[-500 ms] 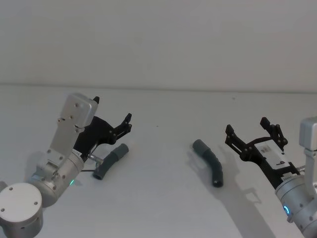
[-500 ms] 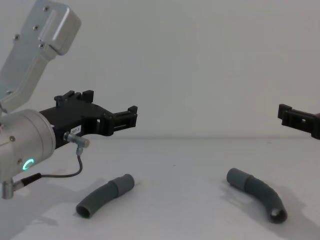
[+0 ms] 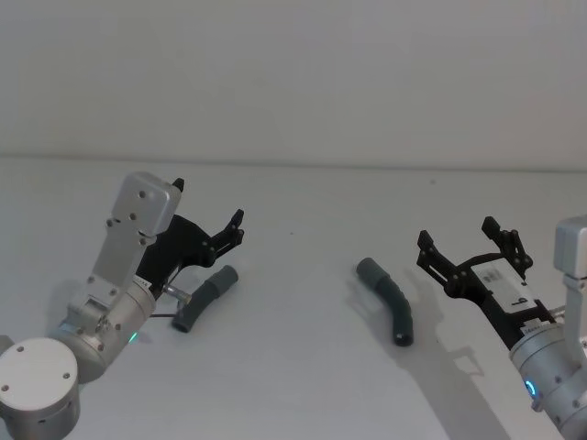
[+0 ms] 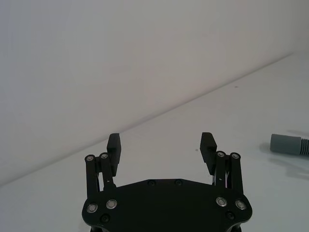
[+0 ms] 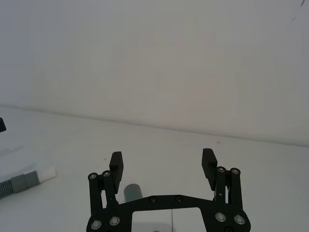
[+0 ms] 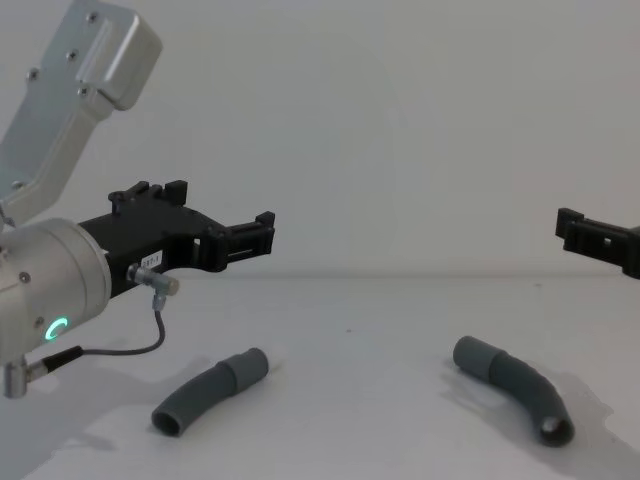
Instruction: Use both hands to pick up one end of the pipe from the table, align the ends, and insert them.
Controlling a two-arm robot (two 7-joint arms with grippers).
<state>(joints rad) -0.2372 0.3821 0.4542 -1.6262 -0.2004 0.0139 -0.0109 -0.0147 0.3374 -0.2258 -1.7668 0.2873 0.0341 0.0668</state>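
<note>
Plain white matte worktop (image 3: 293, 394) running into a white wall (image 3: 293, 73) of nearly the same shade, so the far edge is only a faint line. Head count: two short curved dark grey ribbed hose pieces and two black plastic grippers on silver-grey arms. The pieces aren't joined.

The left hose piece (image 3: 204, 299) lies flat on the left side of the worktop. The left gripper (image 3: 209, 202) hangs above it with clear air between them, which is easiest to see from the chest camera. The right hose piece (image 3: 390, 299) lies flat right of centre, well apart from the first one, and the right gripper (image 3: 457, 234) sits just to its right, not touching.

Both sets of jaws are spread wide with nothing in them, and each wrist camera looks straight through an open gap.

Stuff that's hard to see:
- The narrow white tip (image 5: 48, 173) on the left hose piece only reads clearly from the right wrist camera, where the frame edge cuts off the rest of the piece. From the head and chest cameras it melts into the worktop.
- The near end of the right hose piece shows a dark open mouth (image 6: 556, 432) from the chest camera.
- From the right wrist camera, one grey cuff pokes up behind the right gripper's frame, and the rest of that piece is hidden.
- From the left wrist camera, a grey cuff is cut off at the frame edge.
- The chest camera clips the right gripper at the right edge.
</note>
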